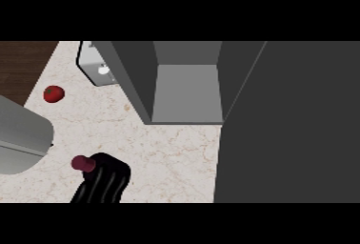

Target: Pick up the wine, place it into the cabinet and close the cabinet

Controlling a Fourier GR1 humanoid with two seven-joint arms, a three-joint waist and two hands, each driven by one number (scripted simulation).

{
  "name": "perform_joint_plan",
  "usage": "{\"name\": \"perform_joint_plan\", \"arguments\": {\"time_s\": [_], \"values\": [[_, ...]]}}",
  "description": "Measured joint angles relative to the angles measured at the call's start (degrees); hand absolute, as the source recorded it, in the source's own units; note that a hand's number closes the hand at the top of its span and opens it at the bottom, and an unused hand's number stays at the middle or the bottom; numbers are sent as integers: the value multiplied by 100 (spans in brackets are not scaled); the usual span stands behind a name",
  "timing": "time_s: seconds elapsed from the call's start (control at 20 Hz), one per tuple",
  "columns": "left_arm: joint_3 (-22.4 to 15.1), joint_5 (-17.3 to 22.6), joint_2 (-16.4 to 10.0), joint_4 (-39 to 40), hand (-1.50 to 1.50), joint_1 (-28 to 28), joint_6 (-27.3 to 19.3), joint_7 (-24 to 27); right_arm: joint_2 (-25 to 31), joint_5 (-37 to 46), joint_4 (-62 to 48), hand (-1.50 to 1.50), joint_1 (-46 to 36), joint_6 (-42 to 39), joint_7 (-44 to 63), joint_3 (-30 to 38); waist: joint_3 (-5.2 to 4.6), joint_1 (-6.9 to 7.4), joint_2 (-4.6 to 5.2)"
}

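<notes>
A single view looks out from the robot's head, facing steeply down onto the counter (165, 150). The open cabinet (186, 93) sits at the upper middle, seen from above and in front, so the camera looks down into its grey interior. The cabinet door (288, 124) stands open to the right of the cabinet and fills that whole side, close to the camera. Pale counter spreads left of and below the cabinet. The left hand (105, 183) enters from the near edge, below and left of the cabinet.
</notes>
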State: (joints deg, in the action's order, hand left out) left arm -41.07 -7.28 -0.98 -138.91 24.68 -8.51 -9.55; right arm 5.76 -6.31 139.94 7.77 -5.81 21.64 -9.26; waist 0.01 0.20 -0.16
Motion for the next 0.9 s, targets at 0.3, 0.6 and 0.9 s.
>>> {"name": "perform_joint_plan", "arguments": {"time_s": [0.3, 0.6, 0.9], "values": [[-230, -92, -35, -62, -150, -73, -406, -347, -43, 136, 115, -150, -188, 151, 350, -146, 0, -6, -1], [-130, -71, -166, -156, -150, -148, -640, -532, -52, 213, 161, -150, -566, 341, 750, -104, -2, 1, -2], [234, 98, -376, -267, -150, -212, -748, -662, -27, 268, 210, -150, -635, 371, 847, -84, -2, -8, -3]]}}
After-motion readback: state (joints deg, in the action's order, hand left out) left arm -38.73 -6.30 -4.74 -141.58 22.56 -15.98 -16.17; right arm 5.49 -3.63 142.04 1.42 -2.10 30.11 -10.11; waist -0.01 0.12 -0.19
